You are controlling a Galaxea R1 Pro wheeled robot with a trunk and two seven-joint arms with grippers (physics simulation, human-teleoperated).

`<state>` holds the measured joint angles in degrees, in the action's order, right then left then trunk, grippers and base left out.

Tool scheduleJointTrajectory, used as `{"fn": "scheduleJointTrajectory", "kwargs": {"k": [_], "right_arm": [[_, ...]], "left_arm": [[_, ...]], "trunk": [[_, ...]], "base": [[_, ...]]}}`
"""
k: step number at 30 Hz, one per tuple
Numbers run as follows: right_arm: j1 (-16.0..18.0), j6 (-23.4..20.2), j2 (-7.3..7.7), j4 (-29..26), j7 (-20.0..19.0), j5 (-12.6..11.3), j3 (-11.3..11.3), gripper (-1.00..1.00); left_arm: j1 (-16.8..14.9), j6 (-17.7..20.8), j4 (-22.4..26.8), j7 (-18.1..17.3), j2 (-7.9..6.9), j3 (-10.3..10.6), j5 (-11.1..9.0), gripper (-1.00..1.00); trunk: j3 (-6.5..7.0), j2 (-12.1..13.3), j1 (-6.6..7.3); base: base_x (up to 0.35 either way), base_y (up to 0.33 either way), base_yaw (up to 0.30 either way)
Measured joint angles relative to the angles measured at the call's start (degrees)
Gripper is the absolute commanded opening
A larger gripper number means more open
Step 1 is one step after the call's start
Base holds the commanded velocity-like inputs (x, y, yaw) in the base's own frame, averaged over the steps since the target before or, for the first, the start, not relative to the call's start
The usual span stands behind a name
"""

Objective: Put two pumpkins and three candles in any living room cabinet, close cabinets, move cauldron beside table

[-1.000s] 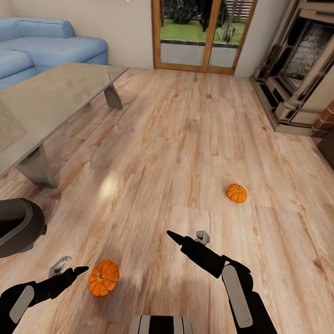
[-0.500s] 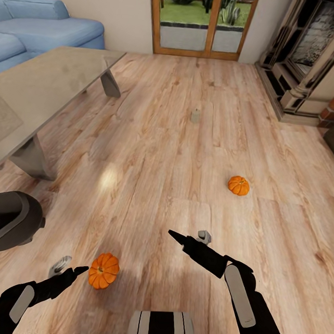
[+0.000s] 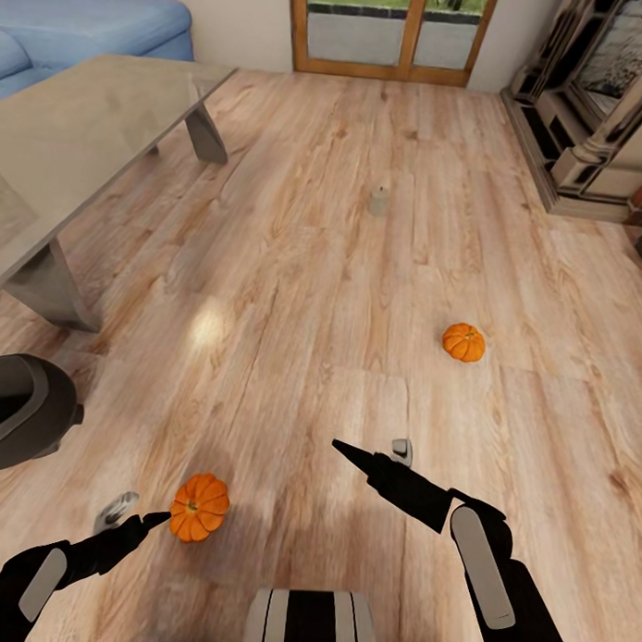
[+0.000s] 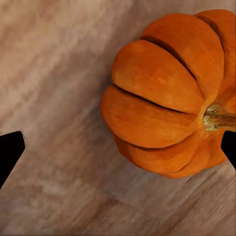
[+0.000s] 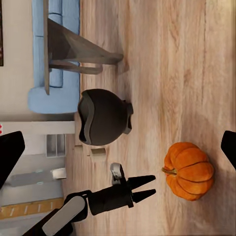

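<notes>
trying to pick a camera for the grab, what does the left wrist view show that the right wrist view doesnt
Left wrist view alone: a close look at the near pumpkin, its ribs and stem, lying off toward one dark fingertip rather than centred between the two.

Right wrist view alone: the dark cauldron, the table, the blue sofa, and the left gripper seen from outside, open and just short of the pumpkin.

Both: that pumpkin on the wood floor.
</notes>
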<state>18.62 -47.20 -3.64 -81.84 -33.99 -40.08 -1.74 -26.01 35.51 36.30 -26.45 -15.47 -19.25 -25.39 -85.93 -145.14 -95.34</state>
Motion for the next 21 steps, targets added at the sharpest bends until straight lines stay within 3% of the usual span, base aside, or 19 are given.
{"fn": "scheduleJointTrajectory", "kwargs": {"k": [7, 21], "right_arm": [[0.0, 0.1, -0.05, 0.0, 0.0, 0.1, 0.1, 1.00], [0.0, 0.2, -0.12, 0.1, 0.1, 0.4, 0.0, 1.00]], "left_arm": [[0.0, 0.0, 0.0, 0.0, 0.08, 0.1, 0.0, 1.00], [0.0, -0.1, 0.1, 0.0, 0.23, 0.4, 0.0, 1.00]], "trunk": [[-1.55, -0.1, -0.18], [-2.67, -0.2, -0.31]], "base": [[0.000, 0.000, 0.000], [0.000, 0.000, 0.000]]}}
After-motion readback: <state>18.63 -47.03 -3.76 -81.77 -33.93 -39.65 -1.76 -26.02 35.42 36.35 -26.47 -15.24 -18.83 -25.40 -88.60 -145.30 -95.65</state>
